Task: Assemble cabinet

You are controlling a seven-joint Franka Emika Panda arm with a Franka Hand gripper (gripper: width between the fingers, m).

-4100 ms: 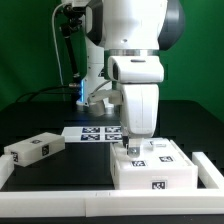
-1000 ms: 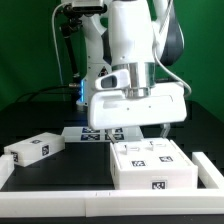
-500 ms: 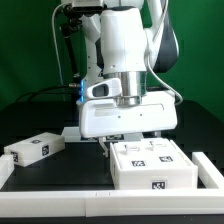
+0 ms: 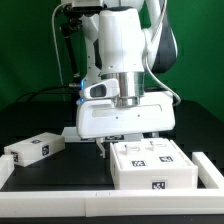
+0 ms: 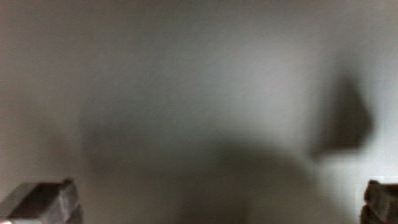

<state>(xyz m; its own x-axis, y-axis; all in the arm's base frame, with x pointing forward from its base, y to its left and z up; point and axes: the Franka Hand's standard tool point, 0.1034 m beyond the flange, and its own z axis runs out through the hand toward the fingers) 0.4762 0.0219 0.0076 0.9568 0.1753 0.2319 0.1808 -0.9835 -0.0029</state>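
The white cabinet box (image 4: 152, 166) with square tags on its top and front stands on the black table at the exterior view's right front. A small white tagged block (image 4: 33, 149) lies at the left. My gripper (image 4: 125, 141) hangs low just behind the cabinet box's far left corner, its broad hand turned square to the camera. One finger (image 4: 104, 146) shows beside the box; the other is hidden behind it. In the wrist view the gripper (image 5: 214, 205) shows only its two fingertips at the far corners, wide apart, over a grey blur. It holds nothing.
The marker board (image 4: 72, 133) lies behind, mostly covered by my hand. A low white wall (image 4: 60, 196) runs along the table's front and up both sides. The arm's base and cables stand at the back.
The gripper has left the top of the cabinet box, turned broadside, and come down behind the box's left corner. Over the last half second it sank slightly. The box and block have not moved.
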